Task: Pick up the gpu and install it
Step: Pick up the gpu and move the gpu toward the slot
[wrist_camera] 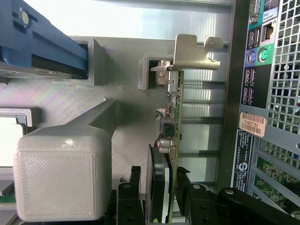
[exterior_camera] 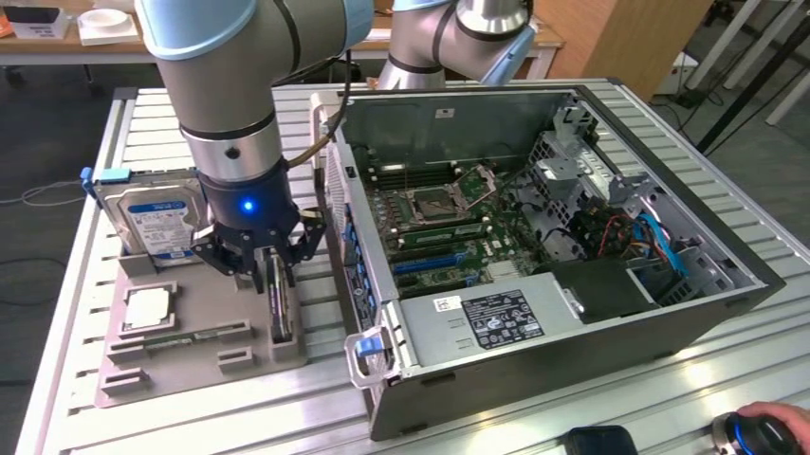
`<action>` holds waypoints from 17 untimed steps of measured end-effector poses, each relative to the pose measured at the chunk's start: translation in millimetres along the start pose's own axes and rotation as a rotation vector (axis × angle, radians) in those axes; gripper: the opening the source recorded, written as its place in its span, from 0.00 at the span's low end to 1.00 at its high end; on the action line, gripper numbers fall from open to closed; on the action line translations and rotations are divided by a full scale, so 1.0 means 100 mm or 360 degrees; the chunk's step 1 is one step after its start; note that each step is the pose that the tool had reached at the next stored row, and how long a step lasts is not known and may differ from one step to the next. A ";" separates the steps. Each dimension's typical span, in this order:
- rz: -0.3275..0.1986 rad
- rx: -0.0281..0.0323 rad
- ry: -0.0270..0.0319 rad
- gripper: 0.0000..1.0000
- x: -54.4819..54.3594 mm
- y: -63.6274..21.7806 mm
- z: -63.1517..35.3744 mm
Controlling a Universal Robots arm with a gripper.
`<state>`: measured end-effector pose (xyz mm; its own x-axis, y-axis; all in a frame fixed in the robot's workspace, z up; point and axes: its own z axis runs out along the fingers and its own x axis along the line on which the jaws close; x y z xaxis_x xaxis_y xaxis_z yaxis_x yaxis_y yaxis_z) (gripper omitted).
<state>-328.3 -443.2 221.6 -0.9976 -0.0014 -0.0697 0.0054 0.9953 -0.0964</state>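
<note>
The gpu stands on edge in a slot of the grey holder tray, beside the open computer case. In the wrist view its dark board runs away from me, with the silver bracket at the far end. My gripper reaches down over the card's upper edge. Its black fingers flank the card and stand clear of both faces, so the gripper is part open around it. The card still sits in the tray.
A hard drive stands in the tray at the exterior view's left, with a processor and a memory stick lying nearby. The case's rear panel is close beside the card. A hand rests at the table's near corner.
</note>
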 end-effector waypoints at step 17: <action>0.0000 -0.00001 -0.00001 0.27 0.00 0.000 0.000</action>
<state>-328.3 -443.1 221.5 -0.9976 -0.0013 -0.0698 0.0054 0.9953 -0.0964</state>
